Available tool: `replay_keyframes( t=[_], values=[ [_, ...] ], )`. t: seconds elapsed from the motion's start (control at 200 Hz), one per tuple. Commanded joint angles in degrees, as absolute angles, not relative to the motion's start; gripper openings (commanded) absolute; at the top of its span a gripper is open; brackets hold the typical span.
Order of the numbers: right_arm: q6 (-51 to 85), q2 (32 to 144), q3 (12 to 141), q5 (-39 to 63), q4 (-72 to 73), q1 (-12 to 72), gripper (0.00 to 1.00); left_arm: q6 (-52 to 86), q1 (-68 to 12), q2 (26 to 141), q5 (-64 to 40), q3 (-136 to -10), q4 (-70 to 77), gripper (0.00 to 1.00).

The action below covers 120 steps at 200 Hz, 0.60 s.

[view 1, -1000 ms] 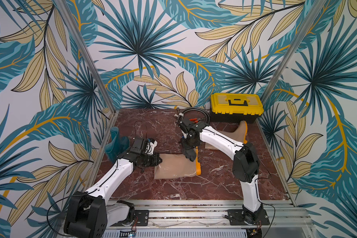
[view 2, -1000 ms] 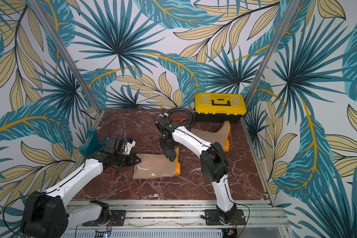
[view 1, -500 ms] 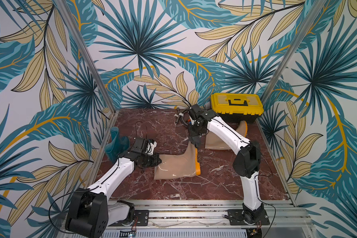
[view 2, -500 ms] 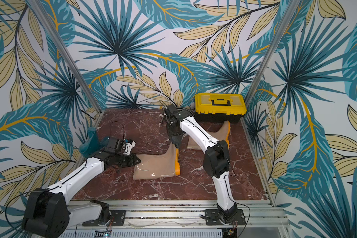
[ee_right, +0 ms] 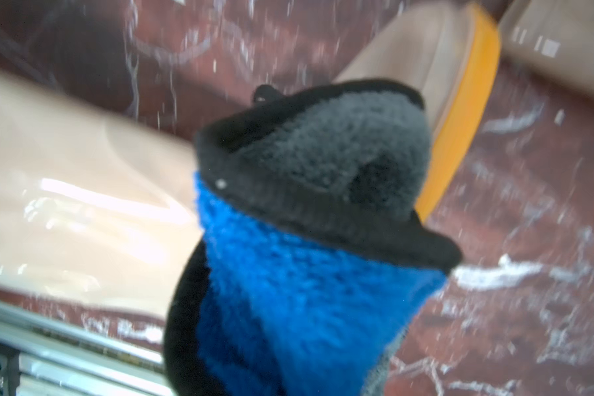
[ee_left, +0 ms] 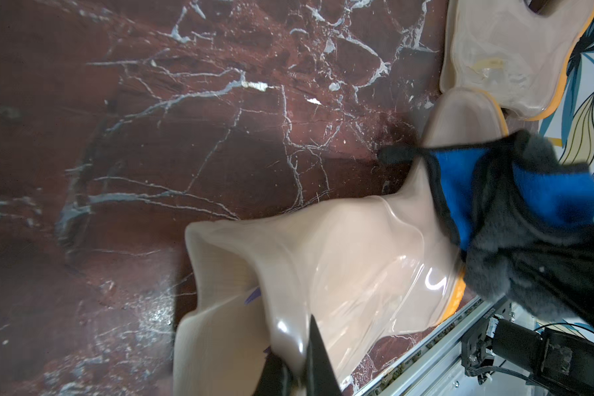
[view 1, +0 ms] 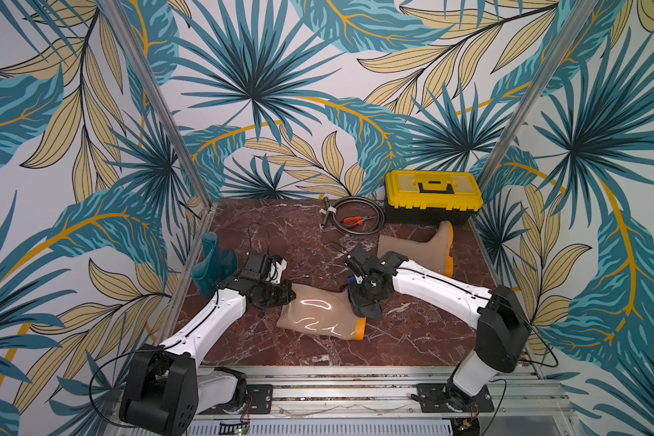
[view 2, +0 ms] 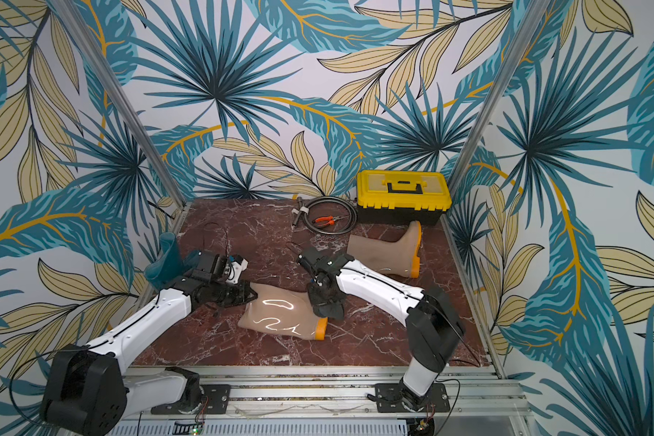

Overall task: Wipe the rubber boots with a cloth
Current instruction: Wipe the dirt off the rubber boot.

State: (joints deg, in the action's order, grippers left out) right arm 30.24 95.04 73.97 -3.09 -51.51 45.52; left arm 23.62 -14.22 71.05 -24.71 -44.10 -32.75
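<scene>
Far left, I see the teal boot (view 1: 209,264) at the wall. Beside it my left gripper (view 1: 278,296) is clamped on the open top rim of a tan boot (view 1: 318,315) lying on its side. At that boot's foot, my right gripper (view 1: 365,292) is clenched around the cloth (view 1: 370,311), which touches the boot near its orange sole. A second tan boot (view 1: 412,247) lies farther right, before the toolbox (view 1: 431,196).

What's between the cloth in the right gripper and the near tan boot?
Nothing visible. The cloth, clamped in the right gripper, sits against the near tan boot at its foot, by the orange sole. The left gripper pinches the shaft's rim at the opposite end, out of the way.
</scene>
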Motion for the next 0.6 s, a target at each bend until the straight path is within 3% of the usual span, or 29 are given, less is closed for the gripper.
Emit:
replay_keyframes(
  t=[0.0, 0.33, 0.526, 0.596],
  values=[
    [35.8, 93.7, 69.9, -3.4, -51.2, 45.7, 0.0, 23.4, -14.2, 71.2, -23.0, -45.0, -32.4, 0.0],
    [28.2, 103.4, 92.2, -6.5, -56.5, 43.1, 0.0, 26.3, -14.2, 71.3, -22.9, -44.1, -32.3, 0.0],
    [37.7, 95.9, 75.2, -1.0, -44.5, 45.7, 0.0, 26.1, -14.2, 72.3, -22.2, -44.3, -32.3, 0.0],
    [42.5, 93.0, 69.1, 0.7, -39.9, 50.5, 0.0, 25.9, -14.1, 72.9, -22.3, -44.6, -32.3, 0.0]
  ],
)
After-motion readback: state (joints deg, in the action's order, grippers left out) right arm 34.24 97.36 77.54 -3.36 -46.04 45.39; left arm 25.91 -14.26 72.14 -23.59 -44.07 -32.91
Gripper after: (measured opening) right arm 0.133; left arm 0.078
